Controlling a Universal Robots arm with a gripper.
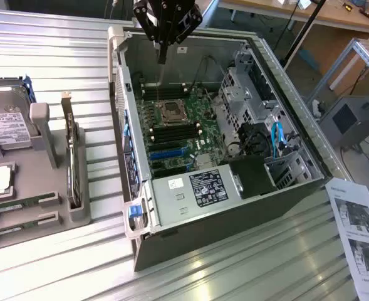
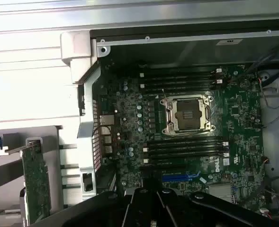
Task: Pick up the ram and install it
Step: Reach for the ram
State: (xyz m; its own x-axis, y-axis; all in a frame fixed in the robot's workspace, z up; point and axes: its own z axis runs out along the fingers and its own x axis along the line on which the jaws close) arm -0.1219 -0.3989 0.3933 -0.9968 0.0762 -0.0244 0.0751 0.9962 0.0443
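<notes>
Gripper (image 1: pixel 162 58), clenched shut w/ nothing in it, hangs over open PC case (image 1: pixel 284 207), above motherboard (image 1: pixel 171 119) & dark memory slots flanking CPU socket (image 2: pixel 186 113). Ram (image 1: pixel 21 205) lies flat in gray holder (image 1: pixel 77 213) at exterior view's left, well apart from case, a like stick just beside it; hard drive (image 1: pixel 5 122) nearby.

we look down on the open case (image 1: pixel 234 232) from high up. our wrist view hangs nearer, sharing the motherboard (image 2: pixel 130 118).
</notes>
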